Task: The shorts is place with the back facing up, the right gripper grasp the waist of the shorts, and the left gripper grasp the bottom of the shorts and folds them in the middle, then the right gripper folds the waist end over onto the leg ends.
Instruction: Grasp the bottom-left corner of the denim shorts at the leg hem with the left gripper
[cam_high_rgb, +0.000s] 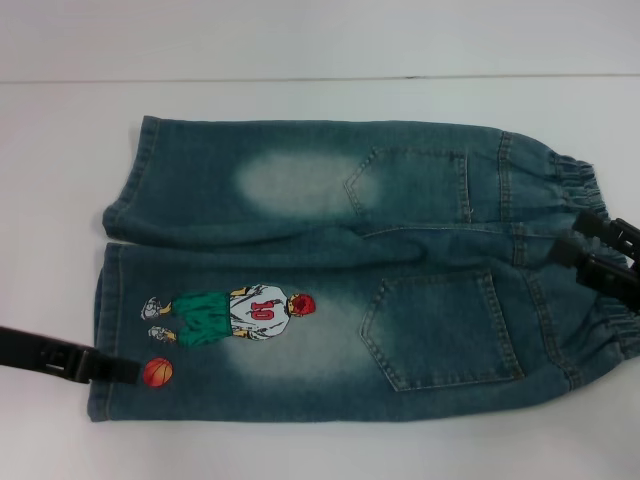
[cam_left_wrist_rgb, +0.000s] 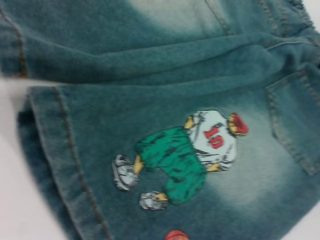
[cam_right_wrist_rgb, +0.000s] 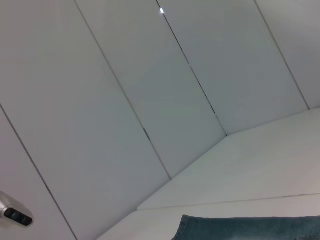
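The blue denim shorts (cam_high_rgb: 330, 200) lie flat on the white table (cam_high_rgb: 60, 200), back pockets up. The elastic waist (cam_high_rgb: 585, 185) is on the right and the leg ends (cam_high_rgb: 112, 270) on the left. A basketball-player print (cam_high_rgb: 230, 315) is on the near leg. My left gripper (cam_high_rgb: 125, 370) is moving over the near leg's hem, beside an orange ball print (cam_high_rgb: 158, 372). My right gripper (cam_high_rgb: 580, 245) is open at the middle of the waistband, one finger on each side of the centre seam. The left wrist view shows the hem (cam_left_wrist_rgb: 65, 165) and the print (cam_left_wrist_rgb: 190, 150) close up.
A table seam (cam_high_rgb: 300, 78) runs behind the shorts. The right wrist view shows pale wall panels (cam_right_wrist_rgb: 150, 100) and a strip of denim (cam_right_wrist_rgb: 250, 229) at the table's level. White table surface surrounds the shorts on all sides.
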